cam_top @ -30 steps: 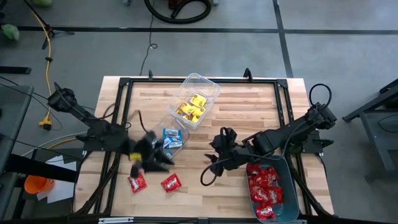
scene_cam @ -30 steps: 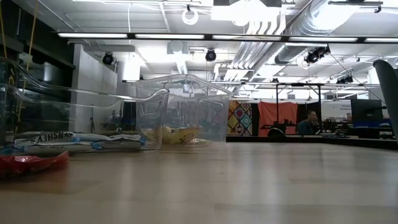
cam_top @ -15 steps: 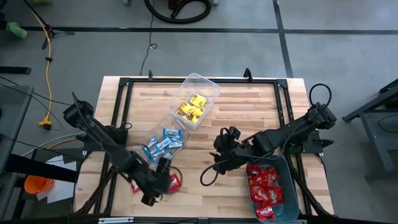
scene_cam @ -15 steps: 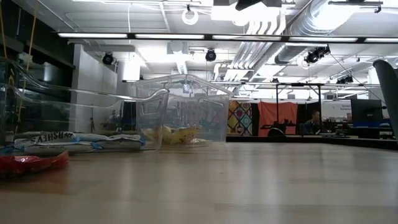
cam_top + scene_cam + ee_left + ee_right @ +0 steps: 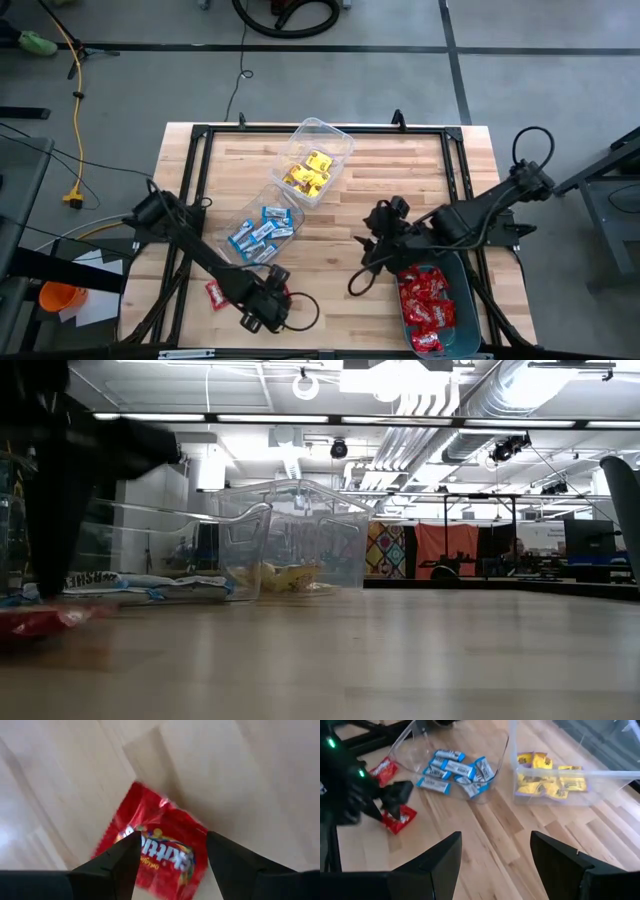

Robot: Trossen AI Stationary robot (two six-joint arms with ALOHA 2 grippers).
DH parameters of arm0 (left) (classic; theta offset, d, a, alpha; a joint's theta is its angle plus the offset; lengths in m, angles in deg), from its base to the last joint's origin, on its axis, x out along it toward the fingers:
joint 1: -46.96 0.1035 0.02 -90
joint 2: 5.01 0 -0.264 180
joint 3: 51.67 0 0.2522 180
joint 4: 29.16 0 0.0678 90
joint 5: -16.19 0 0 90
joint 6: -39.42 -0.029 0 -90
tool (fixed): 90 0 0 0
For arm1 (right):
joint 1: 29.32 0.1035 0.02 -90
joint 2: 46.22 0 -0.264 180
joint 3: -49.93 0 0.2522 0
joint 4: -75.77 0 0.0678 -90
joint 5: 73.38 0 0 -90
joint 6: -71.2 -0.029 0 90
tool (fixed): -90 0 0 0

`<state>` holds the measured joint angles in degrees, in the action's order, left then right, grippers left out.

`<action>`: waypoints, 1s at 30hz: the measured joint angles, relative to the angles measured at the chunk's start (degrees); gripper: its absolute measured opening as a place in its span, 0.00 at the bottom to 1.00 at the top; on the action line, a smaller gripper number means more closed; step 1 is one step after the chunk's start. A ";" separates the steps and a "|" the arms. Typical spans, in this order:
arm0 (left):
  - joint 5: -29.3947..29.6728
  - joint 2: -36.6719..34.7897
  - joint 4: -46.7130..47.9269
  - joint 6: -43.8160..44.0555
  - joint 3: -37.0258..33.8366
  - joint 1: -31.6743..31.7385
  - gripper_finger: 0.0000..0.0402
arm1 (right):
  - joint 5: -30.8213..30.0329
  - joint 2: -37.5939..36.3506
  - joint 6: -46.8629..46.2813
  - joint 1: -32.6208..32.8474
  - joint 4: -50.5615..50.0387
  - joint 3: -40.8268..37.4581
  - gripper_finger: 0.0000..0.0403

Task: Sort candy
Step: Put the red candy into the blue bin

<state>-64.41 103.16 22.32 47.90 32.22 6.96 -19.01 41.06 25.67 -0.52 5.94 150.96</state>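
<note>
Left wrist view: red candy packet (image 5: 159, 846) lies flat on the bare counter (image 5: 260, 780), framed between the two dark fingers of the left claw (image 5: 171, 851). Fingers stand wide apart, one to each side of the packet, nothing held.

Handling, judged: thin foil-type wrapper, light, soft, loose contents that shift; glossy, so probably slippery. Lying flat it offers little height. Best hold looks to be across the short width near mid-body, or on a crimped end seam.

Orientation: packet is oblong; its long axis runs diagonally across the wood grain, printed face up. In the high view the same packet (image 5: 283, 296) is mostly hidden under the claw, so its heading there cannot be read with confidence.

Location: near front edge of counter, left half. A second red packet (image 5: 217, 293) lies just beside it, further left, apart from the claw.

Outward: blue-and-white packets sit in a clear tub (image 5: 262, 226); yellow ones in a second clear tub (image 5: 318, 160) behind it; red ones fill the teal bin (image 5: 452, 268) at front right.

Right claw (image 5: 372, 262) hovers near the teal bin, fingers spread wide, empty.
</note>
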 joint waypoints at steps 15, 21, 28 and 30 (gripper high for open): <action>-4.08 -2.77 0.45 7.67 -0.18 2.65 0.05 | -1.46 -0.39 -0.76 1.16 0.16 0.00 0.58; 3.55 -17.07 2.32 9.26 -0.13 5.11 0.03 | -1.49 -2.48 0.54 2.16 0.16 0.00 0.58; 15.60 -28.80 -15.02 -0.02 0.04 11.71 0.01 | -11.91 -8.84 -0.47 4.43 2.96 0.00 0.58; 15.51 -28.53 -21.94 -3.84 0.05 14.26 0.01 | -16.09 -10.38 -0.13 5.16 3.90 0.00 0.58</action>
<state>-48.90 74.62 0.38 44.07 32.27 21.22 -35.10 30.68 25.54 4.64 9.85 150.96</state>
